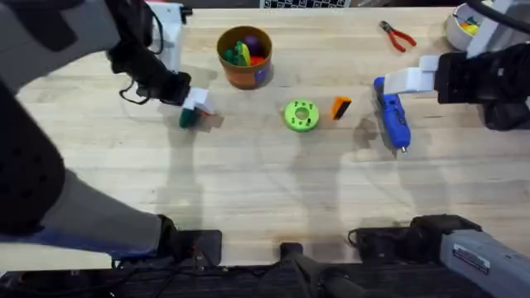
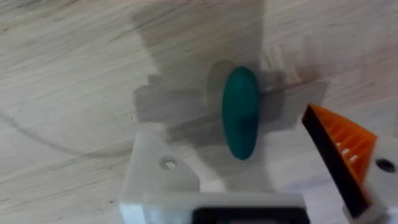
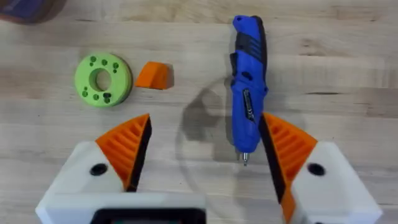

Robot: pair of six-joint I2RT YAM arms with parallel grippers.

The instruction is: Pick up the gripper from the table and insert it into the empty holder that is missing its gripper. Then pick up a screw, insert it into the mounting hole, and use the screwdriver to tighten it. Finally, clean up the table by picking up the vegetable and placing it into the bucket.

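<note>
Left hand (image 1: 192, 110) poised over vegetable (image 2: 240, 112).

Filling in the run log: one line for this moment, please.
left gripper: open over vegetable | right gripper: open above screwdriver | orange fingertip: on table

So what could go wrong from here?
One of the left fingers is a bare white mount with no orange pad, so the smooth oval vegetable between them could slip when squeezed. The blue screwdriver lies right beside one of the right fingers, off-centre, so closing might just nudge or roll it.
</note>
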